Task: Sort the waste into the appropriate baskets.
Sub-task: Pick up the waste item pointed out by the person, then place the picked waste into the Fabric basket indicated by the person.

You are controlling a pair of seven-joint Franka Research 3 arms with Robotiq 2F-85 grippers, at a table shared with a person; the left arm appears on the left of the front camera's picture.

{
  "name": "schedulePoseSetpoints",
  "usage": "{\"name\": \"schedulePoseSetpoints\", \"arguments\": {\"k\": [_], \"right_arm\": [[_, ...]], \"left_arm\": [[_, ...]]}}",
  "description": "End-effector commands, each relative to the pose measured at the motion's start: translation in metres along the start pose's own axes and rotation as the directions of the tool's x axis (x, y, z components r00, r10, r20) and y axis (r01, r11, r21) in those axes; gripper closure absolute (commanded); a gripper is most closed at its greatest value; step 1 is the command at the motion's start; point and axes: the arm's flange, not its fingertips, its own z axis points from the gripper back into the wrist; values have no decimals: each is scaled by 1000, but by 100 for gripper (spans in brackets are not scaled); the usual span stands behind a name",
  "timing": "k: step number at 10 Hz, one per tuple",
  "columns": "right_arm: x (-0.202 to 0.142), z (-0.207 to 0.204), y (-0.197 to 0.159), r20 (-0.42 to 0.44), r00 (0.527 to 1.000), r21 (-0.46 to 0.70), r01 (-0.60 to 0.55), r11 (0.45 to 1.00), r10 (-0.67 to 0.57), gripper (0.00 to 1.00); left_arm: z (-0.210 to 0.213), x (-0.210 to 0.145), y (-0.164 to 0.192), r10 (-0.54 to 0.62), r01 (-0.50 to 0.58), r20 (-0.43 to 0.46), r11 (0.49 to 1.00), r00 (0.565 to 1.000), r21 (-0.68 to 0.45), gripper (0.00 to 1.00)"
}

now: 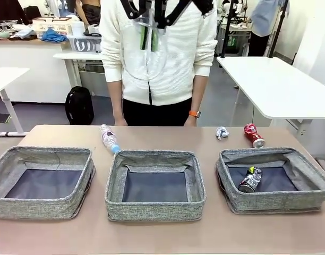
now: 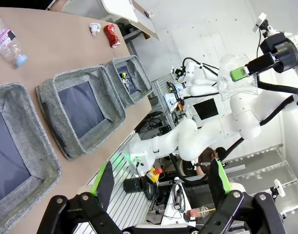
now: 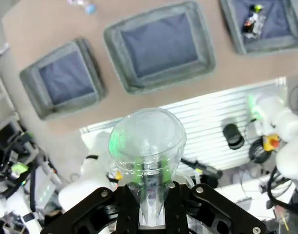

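dark can [image 1: 250, 179] binned right of the middle basket [image 1: 154, 210], my right fingers [image 3: 129, 200] clamp the cup [image 3: 146, 141], left fingers [image 2: 104, 184] wide, bottle [image 1: 108, 137], paper wad [image 1: 221, 132], red can [image 1: 254, 135] pending.

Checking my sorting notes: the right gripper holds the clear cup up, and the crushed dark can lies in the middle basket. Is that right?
Not quite: the crushed dark can lies in the right-hand basket, not the middle one, as the front view shows. The right gripper does hold the clear cup.
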Motion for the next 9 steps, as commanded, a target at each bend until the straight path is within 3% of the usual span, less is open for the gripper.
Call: {"name": "schedulePoseSetpoints", "arguments": {"k": [1,2,9], "right_arm": [[-1,4,16,111,992,-22,65,998,-62,85],[0,0,0,0,1000,0,0,1000,0,85],[0,0,0,0,1000,0,0,1000,0,85]], "left_arm": [[-1,1,-3,-7,7,9,1000,1000,-18,0],[-1,1,-3,-7,7,9,1000,1000,-18,0],[-1,1,-3,-7,7,9,1000,1000,-18,0]]}}
